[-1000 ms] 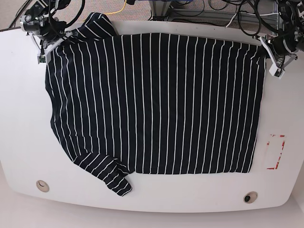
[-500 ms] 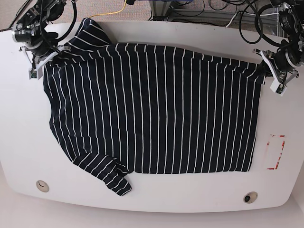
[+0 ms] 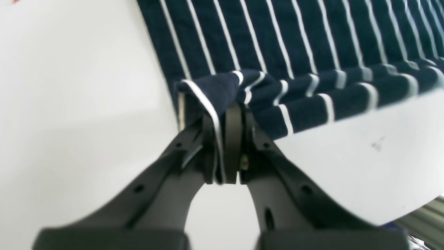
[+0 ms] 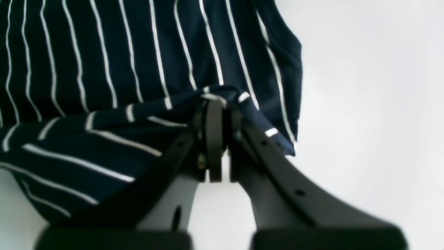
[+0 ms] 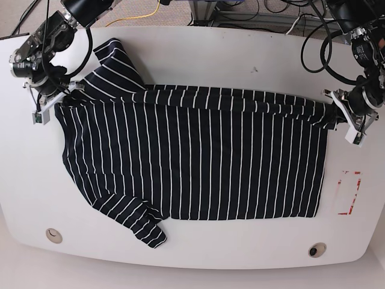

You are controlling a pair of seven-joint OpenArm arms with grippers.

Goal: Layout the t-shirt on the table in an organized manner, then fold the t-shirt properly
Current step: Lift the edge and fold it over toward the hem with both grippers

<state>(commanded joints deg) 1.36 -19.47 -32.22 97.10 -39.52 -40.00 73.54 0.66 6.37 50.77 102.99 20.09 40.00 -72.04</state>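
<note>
With my left gripper [image 3: 227,146] and right gripper [image 4: 216,139] each clamped on a far corner of the t-shirt [image 5: 198,156], lying mid-frame on the table [image 5: 198,54], I'm folding; next, carry that edge toward frame bottom evenly.

Along the top edge of the base view, speckled grey-brown carpet flooring [image 5: 129,8] is showing. A thin yellow cable [image 5: 146,13] is trailing across it, and tangled black cables [image 5: 274,13] are lying toward the upper right.
</note>
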